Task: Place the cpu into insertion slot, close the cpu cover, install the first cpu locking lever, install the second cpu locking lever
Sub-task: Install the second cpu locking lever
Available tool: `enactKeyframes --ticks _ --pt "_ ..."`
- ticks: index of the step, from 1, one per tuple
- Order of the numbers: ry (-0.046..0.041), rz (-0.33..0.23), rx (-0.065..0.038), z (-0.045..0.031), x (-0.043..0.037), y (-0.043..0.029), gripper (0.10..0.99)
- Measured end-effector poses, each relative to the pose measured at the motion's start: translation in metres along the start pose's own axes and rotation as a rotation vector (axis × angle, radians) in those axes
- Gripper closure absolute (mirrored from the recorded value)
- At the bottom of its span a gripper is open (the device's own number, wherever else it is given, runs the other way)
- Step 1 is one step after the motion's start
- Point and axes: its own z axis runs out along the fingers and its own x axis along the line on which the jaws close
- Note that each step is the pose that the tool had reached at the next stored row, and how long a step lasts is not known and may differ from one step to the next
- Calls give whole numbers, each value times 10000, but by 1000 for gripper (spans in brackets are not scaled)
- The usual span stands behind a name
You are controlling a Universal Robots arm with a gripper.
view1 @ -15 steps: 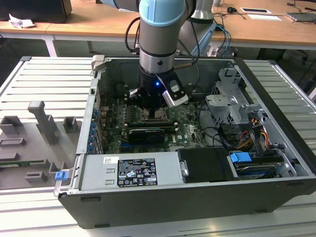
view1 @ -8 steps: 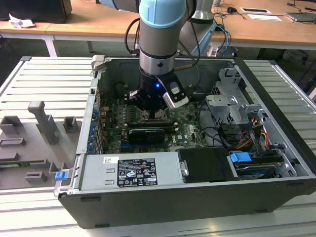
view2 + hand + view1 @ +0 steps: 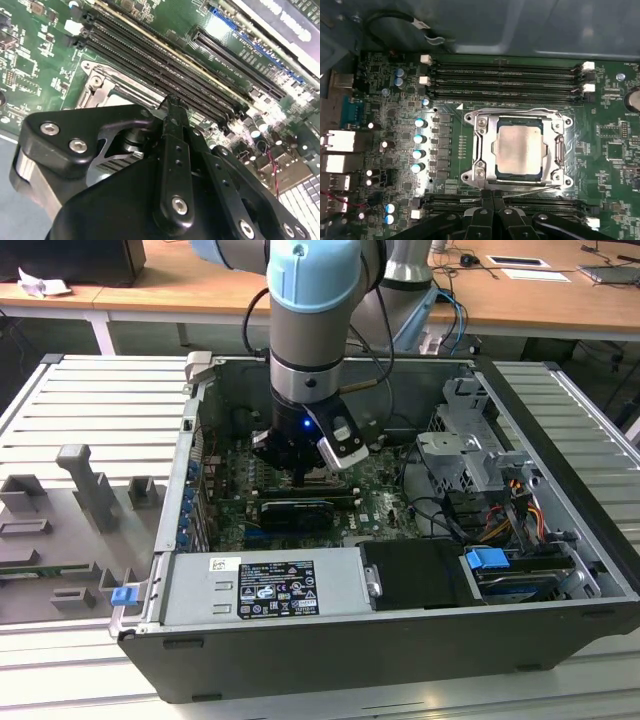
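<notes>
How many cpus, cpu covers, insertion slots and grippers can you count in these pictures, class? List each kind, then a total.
cpu: 1
cpu cover: 1
insertion slot: 1
gripper: 1
Total: 4

We log arm (image 3: 308,310): grey cylindrical body w/ pale blue joint cap, black ring at wrist, small blue LED lit below it. Black cables loop alongside; white-and-black module sits at wrist. Gripper (image 3: 172,102): matte black linkage plates, silver hex screws at pivots, silver metal base block. Same black links w/ screws in first wrist view.
</notes>
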Motion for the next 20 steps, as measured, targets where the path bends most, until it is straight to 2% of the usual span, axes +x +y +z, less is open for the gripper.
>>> enactKeyframes --ticks 1,4,5,8,11,14,20 --pt "-8 -1 -83 8 22 -8 980" --pt "-68 -10 -548 21 121 -81 980" --pt "-73 -10 -613 36 137 -116 980" --pt "-90 -15 -753 63 195 -128 980" --pt "-97 -16 -884 84 199 -134 980" --pt "-109 -16 -1078 120 201 -137 980" --pt "-123 -19 -1244 162 204 -143 980"
